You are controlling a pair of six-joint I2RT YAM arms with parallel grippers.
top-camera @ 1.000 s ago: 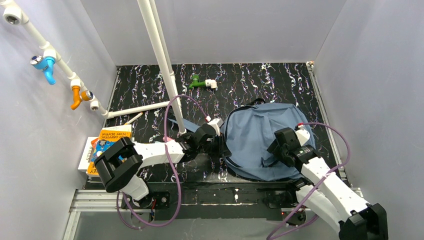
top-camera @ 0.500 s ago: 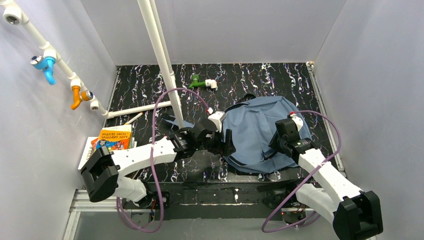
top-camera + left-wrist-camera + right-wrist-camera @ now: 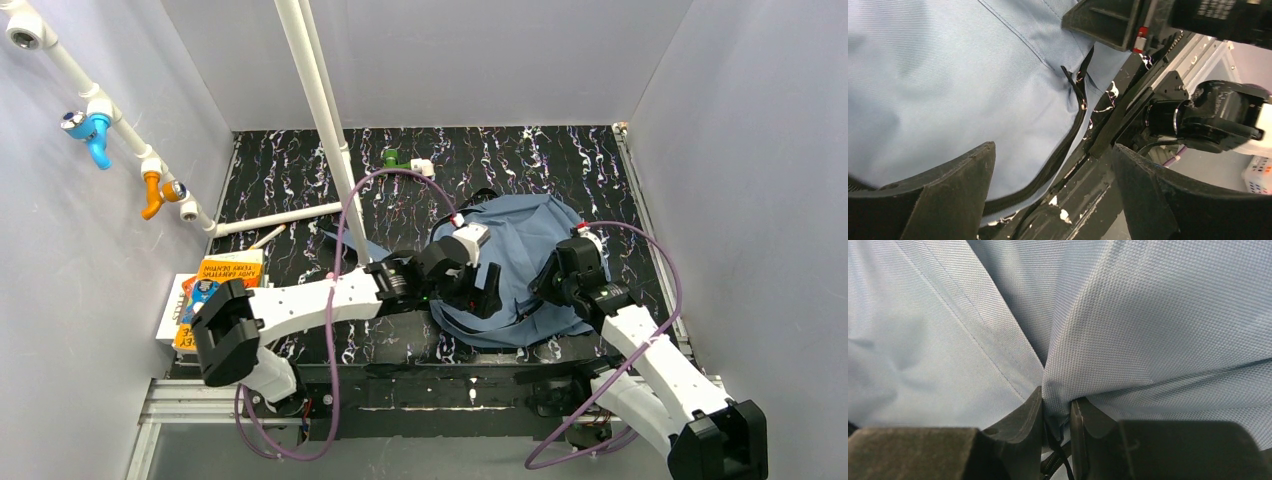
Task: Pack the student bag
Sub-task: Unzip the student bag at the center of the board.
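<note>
Books [image 3: 218, 278] sit stacked at the near left edge of the desk [image 3: 300, 180], well apart from the bag. They look like your cargo, parked there until the bag has a mouth to take them.

Nearer the middle, your left gripper [image 3: 480, 288] hangs over the bag's near-left edge with its jaws wide apart and nothing between them. Its wrist view looks along a black zip [image 3: 1070, 137], which seems closed over the stretch you can see. My reading is that you have this gripper spread so it can come in on the zip or the seam beside it.

To the right, your right gripper [image 3: 1056, 400] is clamped on a pinched fold of blue cloth at the bag's near-right side. That grip probably serves as an anchor, so the soft fabric won't slide or bunch while the other arm works.

The bag [image 3: 520, 235] itself lies slumped flat on the right-centre of the desk, with its near edge close to the front lip.

Farther back, a green valve [image 3: 398, 160] rests by the white pipe [image 3: 320, 120], well clear of the bag.
</note>
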